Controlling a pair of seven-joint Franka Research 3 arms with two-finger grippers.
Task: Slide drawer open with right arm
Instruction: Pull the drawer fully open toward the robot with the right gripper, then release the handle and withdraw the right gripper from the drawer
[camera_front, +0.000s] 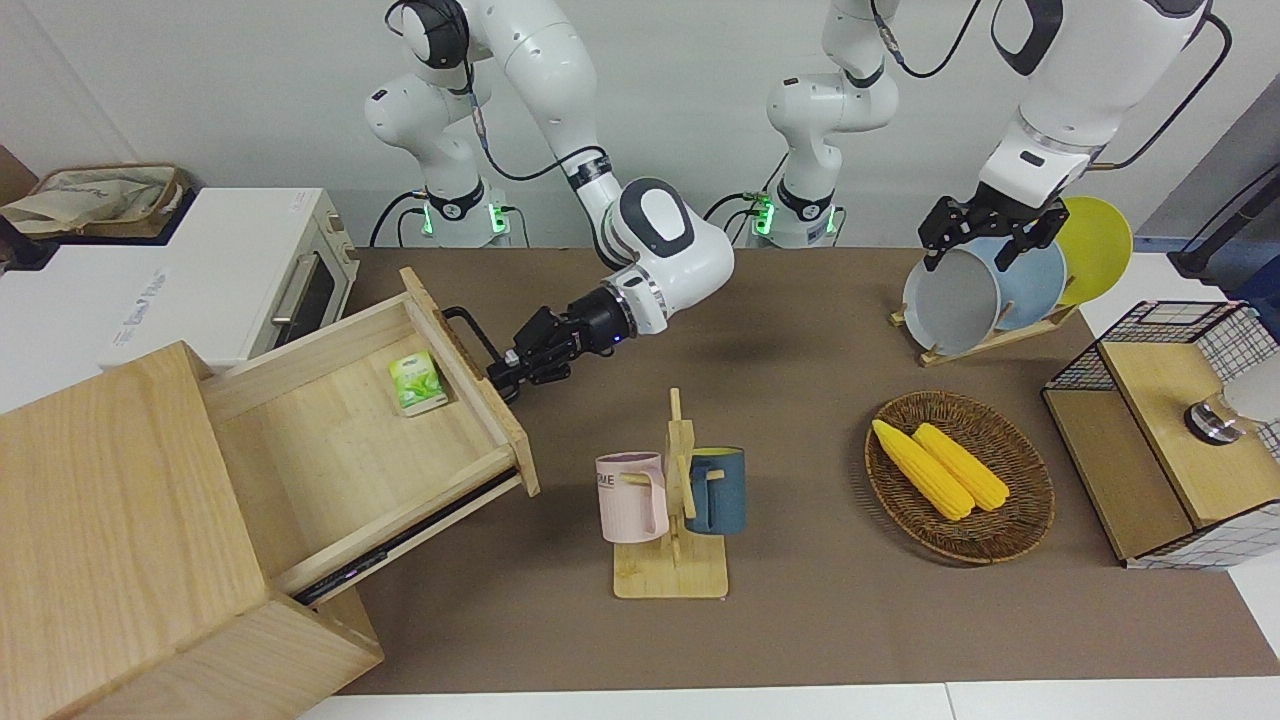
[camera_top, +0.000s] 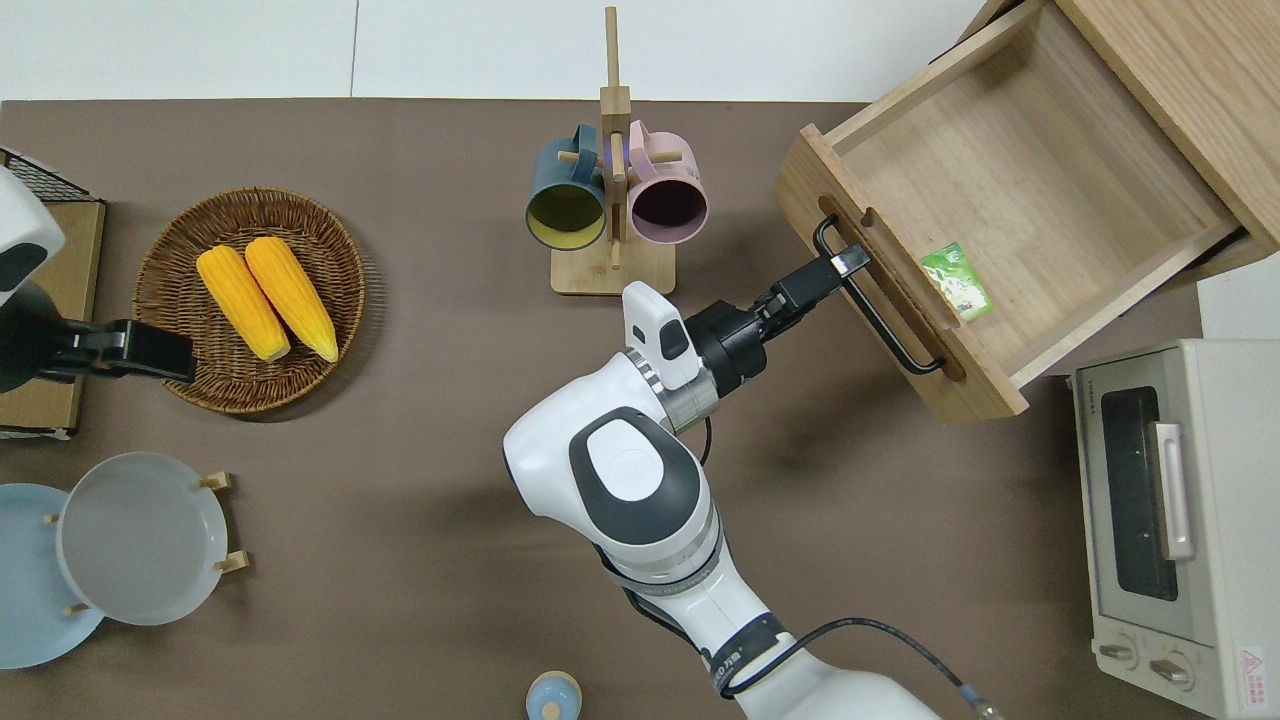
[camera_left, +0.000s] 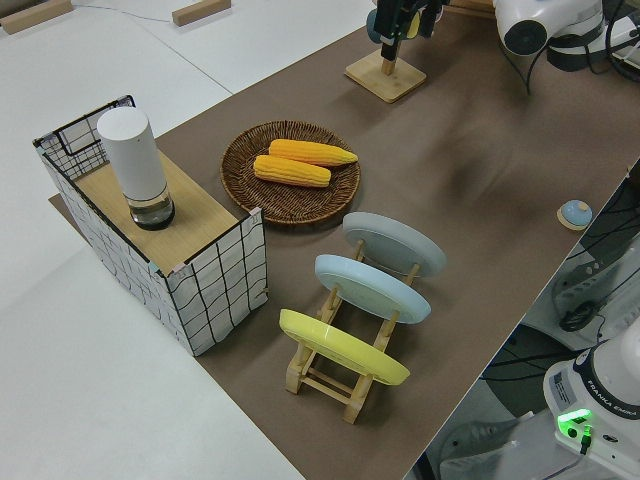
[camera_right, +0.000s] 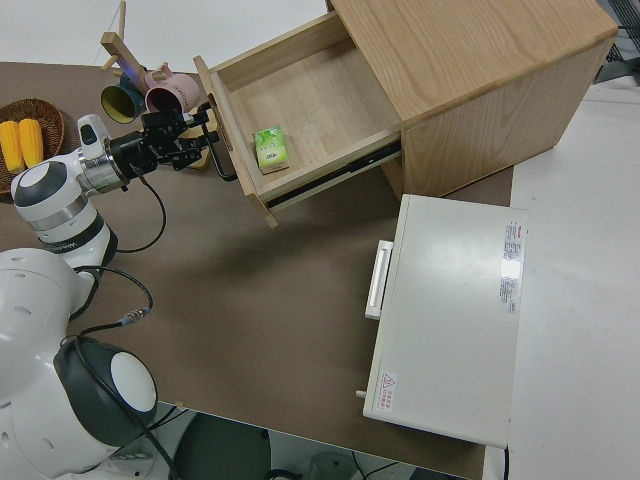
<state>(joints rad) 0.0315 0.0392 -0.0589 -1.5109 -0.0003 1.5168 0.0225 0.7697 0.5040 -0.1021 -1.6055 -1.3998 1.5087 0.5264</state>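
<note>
I am driving the right arm, and its gripper (camera_top: 845, 262) sits at the black bar handle (camera_top: 878, 308) on the front of the drawer (camera_front: 350, 420), fingers opening around the bar close to the end farther from the robots. The drawer stands at the right arm's end of the table, already pulled most of the way out of its light-wood cabinet (camera_front: 110, 520), with a small green packet (camera_front: 417, 383) lying on its floor against the front panel. I judge the opening nearly finished. To do the rest well, I would pull straight along the runners, since my gripper is off the middle of the bar and a sideways drag could skew the drawer. I would also stop short of the runners' limit and keep the wrist clear of the mug rack (camera_front: 672, 500) standing nearby. The left arm is parked; its gripper's fingers (camera_front: 985, 228) stand wide open.
</note>
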